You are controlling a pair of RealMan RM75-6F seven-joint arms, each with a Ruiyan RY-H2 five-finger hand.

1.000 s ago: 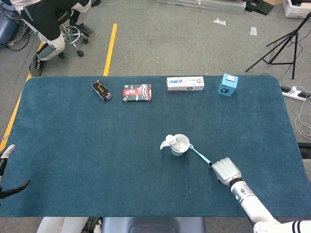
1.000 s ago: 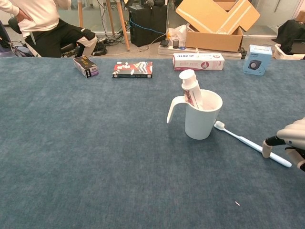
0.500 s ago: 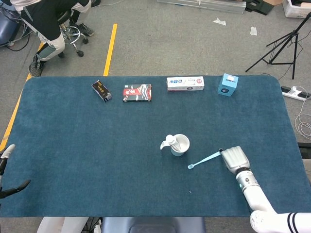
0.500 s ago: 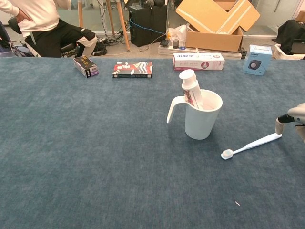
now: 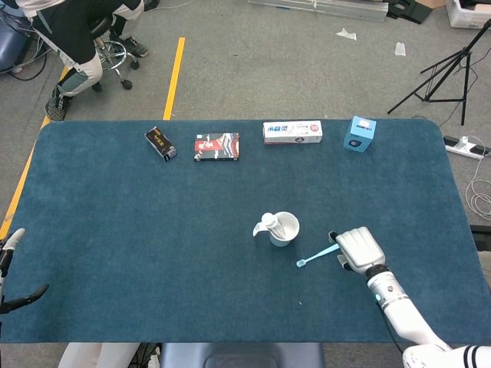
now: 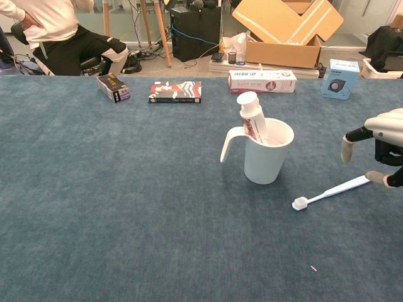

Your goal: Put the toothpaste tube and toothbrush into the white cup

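Note:
The white cup [image 5: 284, 229] [image 6: 267, 155] stands upright near the table's middle, handle to the left. The toothpaste tube [image 5: 268, 224] [image 6: 251, 118] stands in it, cap up. The light blue toothbrush [image 5: 317, 255] [image 6: 331, 192] lies flat on the cloth right of the cup, apart from it, its head toward the left and slightly to the front. My right hand [image 5: 359, 248] [image 6: 380, 146] hovers at the brush's handle end with fingers spread; one fingertip [image 6: 376, 178] sits close by the handle. My left hand [image 5: 15, 291] shows only at the table's front left edge, fingers apart and holding nothing.
Along the far edge lie a black box [image 5: 160, 142], a red and black box [image 5: 216, 146], a toothpaste carton [image 5: 292, 132] and a blue box [image 5: 359, 133]. A seated person [image 6: 53, 31] is beyond the far left corner. A tiny white speck [image 6: 313, 268] lies near the front.
The toothbrush swung round: its head was against the cup, and it points left and slightly to the front now. My right hand moved farther back, then came left over the handle end.

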